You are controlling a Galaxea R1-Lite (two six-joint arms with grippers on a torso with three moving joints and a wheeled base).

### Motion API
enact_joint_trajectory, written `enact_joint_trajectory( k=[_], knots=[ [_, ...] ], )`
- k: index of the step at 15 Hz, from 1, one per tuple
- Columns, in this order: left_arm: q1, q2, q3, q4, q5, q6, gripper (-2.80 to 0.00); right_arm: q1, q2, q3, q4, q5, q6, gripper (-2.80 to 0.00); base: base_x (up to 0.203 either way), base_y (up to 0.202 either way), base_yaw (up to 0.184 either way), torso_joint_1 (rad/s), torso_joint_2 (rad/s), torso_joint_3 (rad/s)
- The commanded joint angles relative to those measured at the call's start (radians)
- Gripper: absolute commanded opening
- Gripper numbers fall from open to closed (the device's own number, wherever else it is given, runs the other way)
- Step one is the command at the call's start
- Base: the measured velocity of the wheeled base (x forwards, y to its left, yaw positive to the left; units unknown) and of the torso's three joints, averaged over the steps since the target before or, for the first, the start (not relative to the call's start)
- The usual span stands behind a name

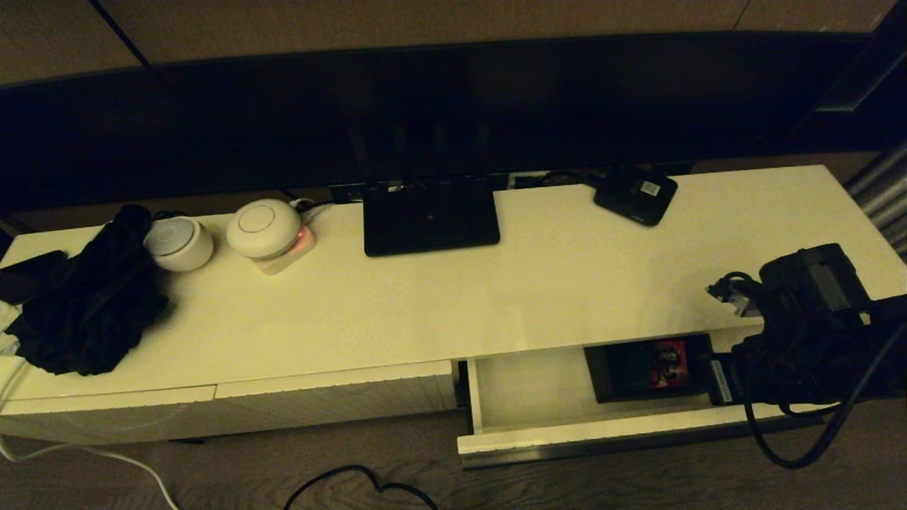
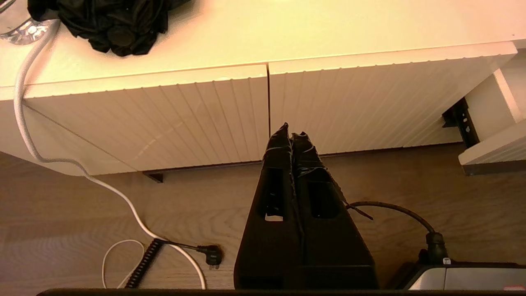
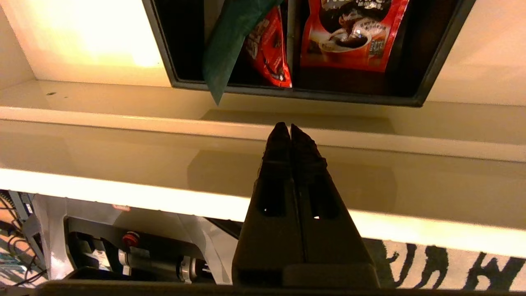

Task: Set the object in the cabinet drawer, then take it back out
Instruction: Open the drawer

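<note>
Black box (image 1: 646,368) sits inside the open drawer (image 1: 538,433), toward the drawer's right half, resting on its pale floor, open top up. Red packets (image 3: 353,35) show in its compartments; a dark green packet (image 3: 230,41) sticks out over the box rim toward the drawer front. Drawer is pulled out from the right part of the cabinet (image 1: 496,283).

Right gripper (image 3: 286,128) has its fingers pressed together, holding nothing. Its tips hover over the drawer's front wall, just short of the box rim, not touching the box. In the head view the right arm (image 1: 815,333) reaches over the drawer's right end, hiding that end of the box.

Left gripper (image 2: 292,133) is also closed and empty, parked low in front of the ribbed panels (image 2: 205,115) left of the drawer, pointing at the seam between two of them.

On the cabinet top, left of the drawer: black router (image 1: 430,216) at the back edge, two white round devices (image 1: 263,228), black cloth (image 1: 88,304) at the far left. Small black device with white label (image 1: 635,193) sits behind the drawer near the back edge. Cables (image 2: 123,213) lie on the wood floor below the panels.
</note>
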Motion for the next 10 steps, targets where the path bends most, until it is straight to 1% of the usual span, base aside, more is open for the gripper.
enact_joint_trajectory(
  k=[1,3,10],
  knots=[
    [0.001,0.0,0.003,0.0,0.001,0.0,-2.8,-0.002,0.023,0.003,-0.013,0.001,-0.007,-2.8,0.0,0.0,0.0,0.0,0.0,0.0],
    [0.001,0.0,0.003,0.0,0.001,0.0,-2.8,-0.002,0.03,0.018,-0.034,0.003,-0.014,-2.8,0.0,0.0,0.0,0.0,0.0,0.0],
    [0.001,0.0,0.003,0.0,0.001,0.0,-2.8,0.006,0.024,0.072,-0.016,0.002,-0.046,-2.8,0.0,0.0,0.0,0.0,0.0,0.0]
  ],
)
